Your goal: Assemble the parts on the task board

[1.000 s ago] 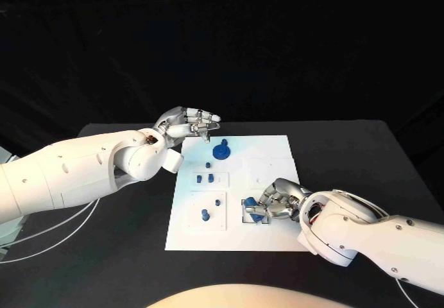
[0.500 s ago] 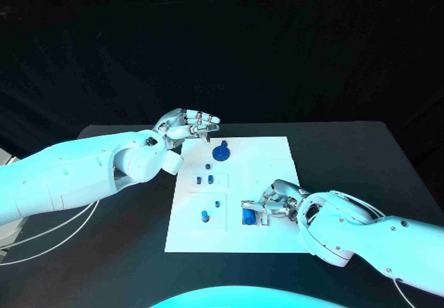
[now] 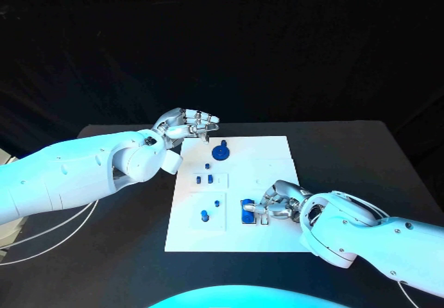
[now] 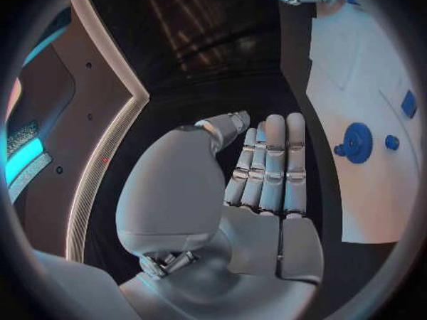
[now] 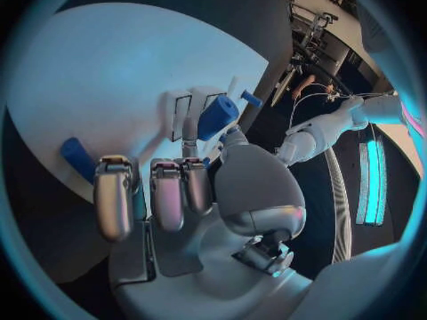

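Observation:
The white task board lies mid-table. My right hand rests on its near right part and pinches a blue block between thumb and a finger, at a dark-outlined square slot. The right wrist view shows that blue block at the fingertips above the board. My left hand hovers at the board's far left corner with its fingers curled in. Those fingers lie together in the left wrist view, with nothing seen in them. A round blue part sits just beyond them.
Small blue parts stand on the board's left half: a pair in the middle and two more nearer me. Another blue piece lies beside my right fingers. The board's far right part is bare; black table surrounds it.
My right hand has stayed in place and the blue block is still at its square slot. The left hand has stayed in place.

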Robot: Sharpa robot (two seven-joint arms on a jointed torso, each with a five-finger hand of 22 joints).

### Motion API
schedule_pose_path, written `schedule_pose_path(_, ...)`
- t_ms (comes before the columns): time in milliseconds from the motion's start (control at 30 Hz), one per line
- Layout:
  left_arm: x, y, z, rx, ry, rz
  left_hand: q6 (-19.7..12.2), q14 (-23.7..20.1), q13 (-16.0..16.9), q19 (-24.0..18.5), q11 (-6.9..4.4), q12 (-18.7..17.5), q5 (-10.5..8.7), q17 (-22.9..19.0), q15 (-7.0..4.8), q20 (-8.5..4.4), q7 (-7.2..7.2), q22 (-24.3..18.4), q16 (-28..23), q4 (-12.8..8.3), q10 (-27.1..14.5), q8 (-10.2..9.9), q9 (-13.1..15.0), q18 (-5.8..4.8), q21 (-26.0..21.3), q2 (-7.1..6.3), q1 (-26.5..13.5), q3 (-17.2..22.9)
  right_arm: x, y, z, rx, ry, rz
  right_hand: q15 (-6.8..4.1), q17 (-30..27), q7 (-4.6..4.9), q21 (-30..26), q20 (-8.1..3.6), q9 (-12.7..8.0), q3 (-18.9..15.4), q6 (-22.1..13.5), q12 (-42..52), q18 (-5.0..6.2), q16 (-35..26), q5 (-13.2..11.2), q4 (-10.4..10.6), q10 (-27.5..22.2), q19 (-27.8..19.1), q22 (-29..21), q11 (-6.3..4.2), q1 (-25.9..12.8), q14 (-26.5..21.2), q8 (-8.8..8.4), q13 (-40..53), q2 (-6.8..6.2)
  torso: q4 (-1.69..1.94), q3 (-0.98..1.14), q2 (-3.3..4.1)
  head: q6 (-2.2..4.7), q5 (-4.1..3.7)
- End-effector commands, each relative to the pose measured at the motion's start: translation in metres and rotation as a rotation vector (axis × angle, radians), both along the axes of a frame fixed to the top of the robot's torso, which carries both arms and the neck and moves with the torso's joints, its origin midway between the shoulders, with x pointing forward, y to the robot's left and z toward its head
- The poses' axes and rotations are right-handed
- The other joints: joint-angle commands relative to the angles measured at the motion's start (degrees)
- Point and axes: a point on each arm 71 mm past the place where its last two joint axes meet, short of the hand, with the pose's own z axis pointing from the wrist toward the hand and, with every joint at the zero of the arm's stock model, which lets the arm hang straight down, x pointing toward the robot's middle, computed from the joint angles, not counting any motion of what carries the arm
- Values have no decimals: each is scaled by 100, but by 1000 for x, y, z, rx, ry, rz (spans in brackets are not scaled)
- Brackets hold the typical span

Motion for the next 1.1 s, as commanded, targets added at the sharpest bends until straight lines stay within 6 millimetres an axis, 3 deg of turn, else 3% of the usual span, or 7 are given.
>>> schedule_pose_path(33, -1, -1, 1, -12, 1, -14, -26, -26, -6, -9, 1, 30, 20, -6, 10, 37, 6, -9, -8, 26, -48, -15, -6, 86, -30, 8, -36, 8, -5, 2, 3, 20, -24, 63, -29, 1099, -14, 1, -45, -10, -36, -47, -15, -67, -30, 9, -18, 315, 463, 1375, 8, 254, 510, 40, 1123, 19, 4, 4, 3, 2, -8)
schedule_pose_path(167, -1, 0, 1, -10, 2, -12, -26, -26, -6, -9, 1, 30, 20, -6, 10, 37, 6, -9, -8, 26, -48, -15, -6, 86, -30, 8, -36, 8, -10, -1, 6, 43, -31, 79, -44, 1155, -34, 115, -56, -15, -94, -31, 68, -88, -8, 9, -31, 368, 493, 1404, -10, 670, 523, 91, 1193, 19, -4, 2, 3, 2, -8)
schedule_pose_path(467, -1, 0, 1, -10, 2, -12, -29, -31, -10, -4, 0, 40, 22, -8, 9, 38, 6, -21, -5, 33, -57, -13, -8, 88, -47, 17, -34, 20, -15, -2, 6, 37, -13, 106, -57, 1182, -52, 175, -67, -21, -156, -6, 125, -99, 2, 12, -35, 402, 508, 1418, -26, 894, 529, 128, 1239, 1, -3, 6, -1, 3, -30)
schedule_pose_path(833, -1, 0, 0, -9, 6, -13, -29, -31, -10, -4, 0, 40, 22, -8, 9, 38, 6, -21, -5, 33, -57, -13, -8, 88, -47, 17, -34, 20, -10, 1, -2, 1, -10, 89, -66, 1183, -59, 180, -77, -48, -140, -19, 122, -100, 2, 25, -33, 405, 509, 1419, -35, 1179, 529, 134, 1244, 126, 2, -9, 9, 8, -39)
schedule_pose_path(1100, -1, 1, 0, -8, 7, -11, -29, -31, -10, -4, 0, 40, 22, -8, 9, 38, 6, -21, -5, 33, -57, -13, -8, 88, -47, 17, -34, 20, -8, -3, -3, -19, -19, 80, -67, 1193, -61, 190, -79, -60, -107, -21, 123, -102, 5, 29, -34, 407, 511, 1422, -37, 1252, 531, 132, 1247, 181, 5, -6, 5, -8, -29)
